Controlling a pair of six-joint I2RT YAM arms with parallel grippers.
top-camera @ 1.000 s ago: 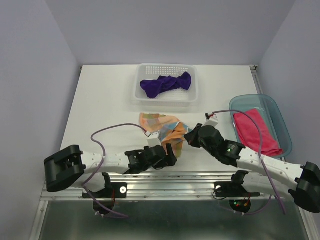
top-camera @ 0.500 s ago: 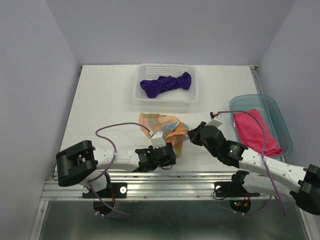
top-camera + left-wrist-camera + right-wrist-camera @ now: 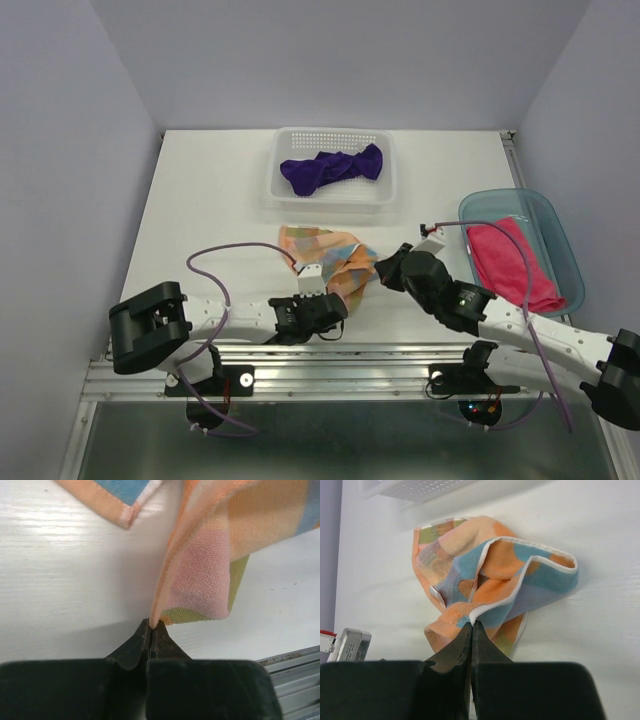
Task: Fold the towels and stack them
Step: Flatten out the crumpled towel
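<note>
1. Jaws of the left gripper (image 3: 151, 626) are pressed together on a thin hemmed edge of the orange towel (image 3: 210, 565); the cloth stands up from the tips and spreads away ahead and to the right of them
2. Ahead and to the left of those tips, another corner of the same towel lies flat on the white table (image 3: 65, 570), apart from the pinched fold
3. Jaws of the right gripper (image 3: 471, 624) are likewise closed, biting a pale-bordered edge of the orange towel where it bunches just beyond the tips
4. Ahead of the right tips the towel lies crumpled in a loose heap, orange with blue, pink and yellow-green patches, with one white-trimmed fold looping off to the right
5. Seen from above, the two grippers sit near each other at the near side of the towel, the left at its near edge and the right at its right edge, with the bulk of the cloth beyond both
6. Well beyond both pairs of jaws, the dark purple towel (image 3: 330, 168) lies twisted inside the white perforated basket (image 3: 392, 185)
7. Off to the right of the right jaws in the overhead view, well apart from them, the pink towel (image 3: 510, 262) lies flat in the teal tray (image 3: 548, 212)
</note>
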